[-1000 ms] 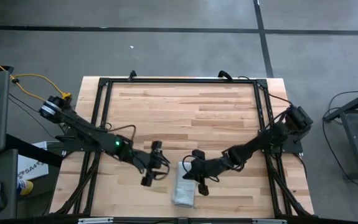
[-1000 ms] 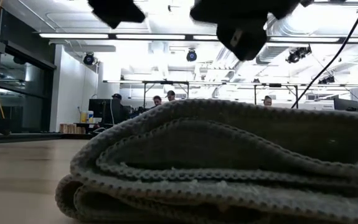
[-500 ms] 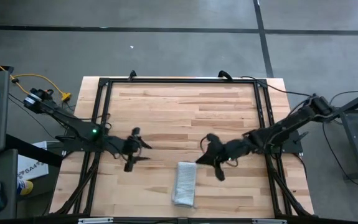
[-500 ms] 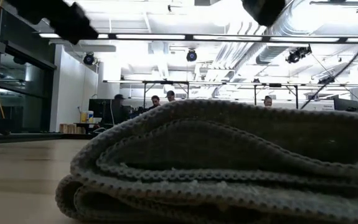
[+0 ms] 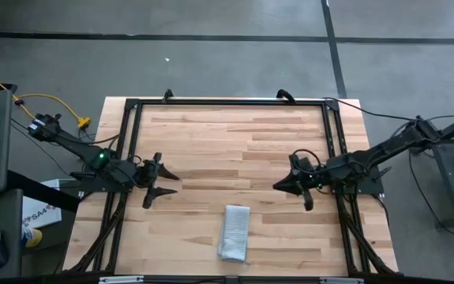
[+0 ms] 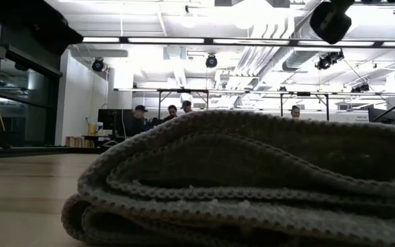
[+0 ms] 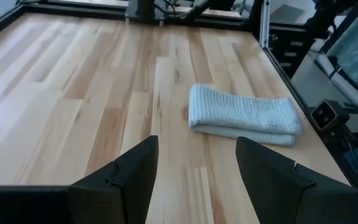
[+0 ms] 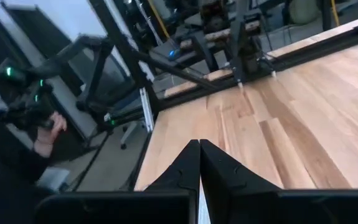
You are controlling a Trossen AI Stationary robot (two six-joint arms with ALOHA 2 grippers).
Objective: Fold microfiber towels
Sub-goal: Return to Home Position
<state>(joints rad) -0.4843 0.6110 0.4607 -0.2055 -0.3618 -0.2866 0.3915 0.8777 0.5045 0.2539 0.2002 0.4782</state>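
The microfiber towel [image 5: 234, 232] lies folded into a narrow light grey stack, flat on the wooden table [image 5: 234, 134] near the middle of its front edge. The low view shows its stacked layers [image 6: 252, 178] close up. No gripper touches it. My left gripper [image 5: 166, 185] hovers open at the table's left side, pointing toward the towel [image 7: 244, 115], which lies well beyond its fingers [image 7: 135, 168]. My right gripper [image 5: 277, 187] hovers shut at the table's right side, its fingers [image 8: 199, 155] pressed together.
A black metal frame [image 5: 227, 101] runs round the table's edges. Bare wood lies between the two grippers and behind the towel. In the right wrist view a person's hand [image 8: 49, 132] shows beyond the table's front edge.
Both grippers have drawn back from above the towel: the left toward the table's left edge, the right toward the right edge and a little upward. The left has stayed open and the right shut. The folded towel has lain still.
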